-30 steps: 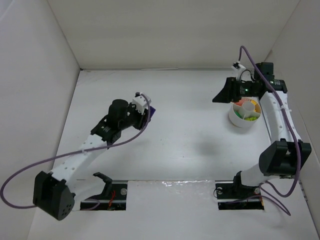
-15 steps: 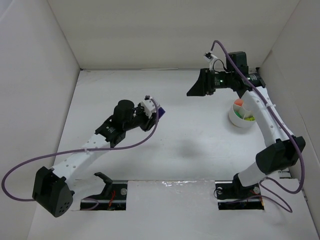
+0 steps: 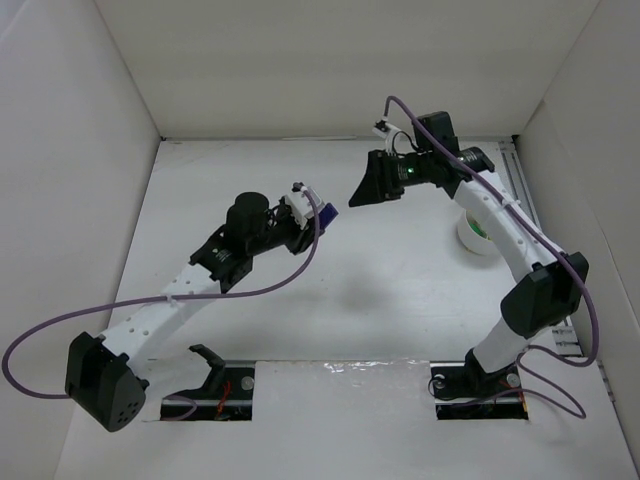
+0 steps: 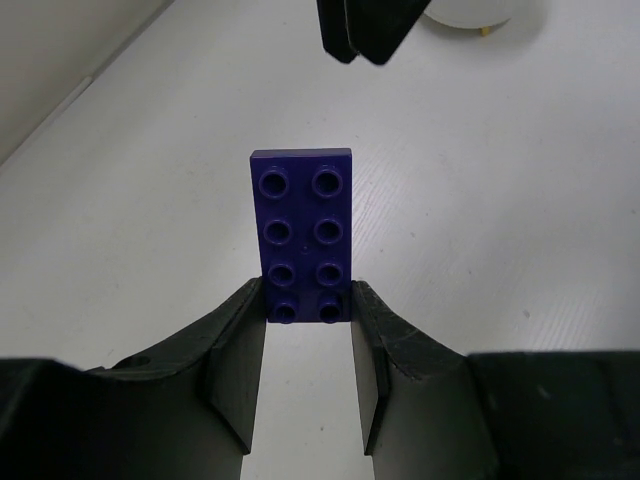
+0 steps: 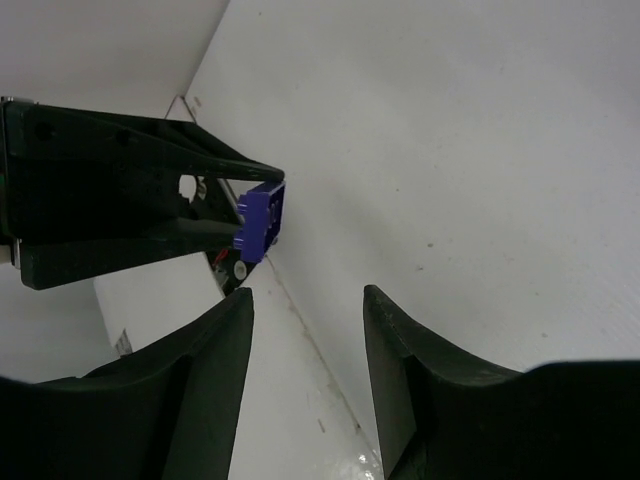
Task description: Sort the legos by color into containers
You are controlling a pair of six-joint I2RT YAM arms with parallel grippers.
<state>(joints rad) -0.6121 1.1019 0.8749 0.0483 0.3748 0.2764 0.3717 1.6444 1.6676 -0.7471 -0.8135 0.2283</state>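
My left gripper (image 3: pixel 318 214) is shut on a purple eight-stud brick (image 4: pixel 303 230) and holds it by one short end above the table; the brick also shows in the top view (image 3: pixel 327 212). My right gripper (image 3: pixel 355 195) is open and empty, hanging just right of the brick with its fingers pointing at it. In the right wrist view the brick (image 5: pixel 262 220) sits beyond the open fingers (image 5: pixel 215 350). The white compartment bowl (image 3: pixel 470 240) stands at the right, largely hidden by the right arm; its bricks barely show.
White walls enclose the table on the left, back and right. The bowl's wall shows at the top of the left wrist view (image 4: pixel 480 12), beside the dark right gripper (image 4: pixel 360 30). The arm bases sit at the near edge.
My right gripper has swung left from above the bowl to just beside the left gripper. My left gripper has moved a little right and up with the purple brick.
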